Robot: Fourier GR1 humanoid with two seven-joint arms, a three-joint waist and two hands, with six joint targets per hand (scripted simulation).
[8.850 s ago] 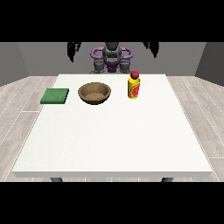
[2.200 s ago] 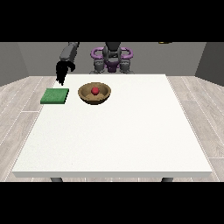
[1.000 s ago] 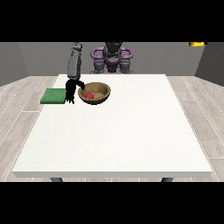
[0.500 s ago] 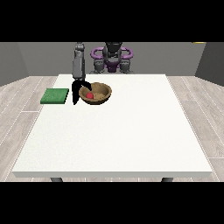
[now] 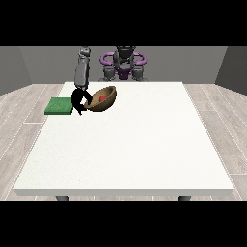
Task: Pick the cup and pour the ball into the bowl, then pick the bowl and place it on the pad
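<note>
A brown wooden bowl is tilted, its right rim raised off the white table near the back left. A red ball lies inside it. The hand at the view's left holds the bowl's left rim, with dark fingers curled at the edge. A flat green pad lies on the table just left of that hand. No cup shows anywhere, and the other hand is out of the picture.
The robot's torso stands behind the table's far edge. Its grey forearm comes down over the back left corner. Wood-plank floor surrounds the table.
The hand at the view's left came down to the bowl's left rim and closed on it. The bowl now tips and is lifted on its right side, where before it sat flat.
</note>
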